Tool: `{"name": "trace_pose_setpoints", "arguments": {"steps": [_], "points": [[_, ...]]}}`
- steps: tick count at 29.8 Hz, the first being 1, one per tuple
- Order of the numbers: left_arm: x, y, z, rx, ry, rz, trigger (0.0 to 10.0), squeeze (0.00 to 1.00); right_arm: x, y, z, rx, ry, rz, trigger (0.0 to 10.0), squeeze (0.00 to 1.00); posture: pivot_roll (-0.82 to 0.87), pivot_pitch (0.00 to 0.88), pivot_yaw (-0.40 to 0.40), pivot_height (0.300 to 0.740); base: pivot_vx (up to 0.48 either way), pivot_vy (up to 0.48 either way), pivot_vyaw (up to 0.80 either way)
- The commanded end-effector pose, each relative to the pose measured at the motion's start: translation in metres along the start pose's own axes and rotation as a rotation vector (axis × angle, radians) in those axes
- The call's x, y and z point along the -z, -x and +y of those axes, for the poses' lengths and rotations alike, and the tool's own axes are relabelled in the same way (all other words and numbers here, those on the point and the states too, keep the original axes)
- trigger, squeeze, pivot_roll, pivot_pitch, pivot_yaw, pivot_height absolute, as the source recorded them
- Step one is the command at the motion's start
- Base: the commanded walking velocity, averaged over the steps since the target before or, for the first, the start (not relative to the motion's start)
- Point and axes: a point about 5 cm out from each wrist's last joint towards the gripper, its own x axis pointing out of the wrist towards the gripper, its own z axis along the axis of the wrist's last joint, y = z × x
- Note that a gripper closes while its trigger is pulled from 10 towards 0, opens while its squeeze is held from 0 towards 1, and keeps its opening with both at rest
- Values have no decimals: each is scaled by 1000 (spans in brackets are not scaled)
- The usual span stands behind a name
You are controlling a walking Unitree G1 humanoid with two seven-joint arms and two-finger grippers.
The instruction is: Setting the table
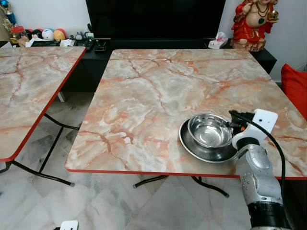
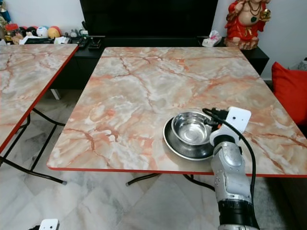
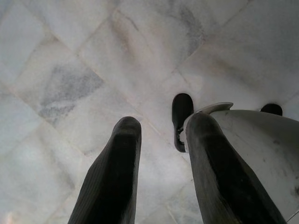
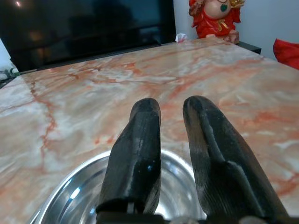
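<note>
My right gripper point(image 4: 170, 112), fingers slightly apart, hovers over the shiny steel bowl point(image 1: 209, 130) nested in a steel plate point(image 1: 192, 145) near the table's point(image 1: 144, 96) front edge.

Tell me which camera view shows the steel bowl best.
The left eye view: the whole steel bowl shows there, sitting in the steel plate near the table's front edge. The right eye view shows the same. The right wrist view catches part of it behind the right gripper.

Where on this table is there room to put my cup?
The table is bare from the far edge near the red statue down to the bowl. The near right corner is crowded: bowl on plate, right end effector over them.
</note>
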Motion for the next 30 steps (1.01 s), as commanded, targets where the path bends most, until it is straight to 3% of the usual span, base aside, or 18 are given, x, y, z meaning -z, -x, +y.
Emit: {"name": "trace_pose_setpoints", "arguments": {"steps": [1,3,14,22,30], "points": [[6,2,3,-12,9,19,10000,0,-2,5,-1,11,22,-38,10000,0,22,18,0,736,0,0,0],[6,2,3,-15,13,15,10000,0,-2,15,-4,21,98,-96,10000,0,18,6,1,736,0,0,0],[6,2,2,-16,3,5,10000,0,10,40,-3,52,139,-132,10000,0,26,0,-4,736,0,0,0],[6,2,3,-10,-9,7,10000,0,15,48,-7,68,137,-129,10000,0,15,0,-2,736,0,0,0],[6,2,2,-1,-9,6,10000,0,13,48,0,42,128,-148,10000,0,26,0,-3,736,0,0,0]]}}
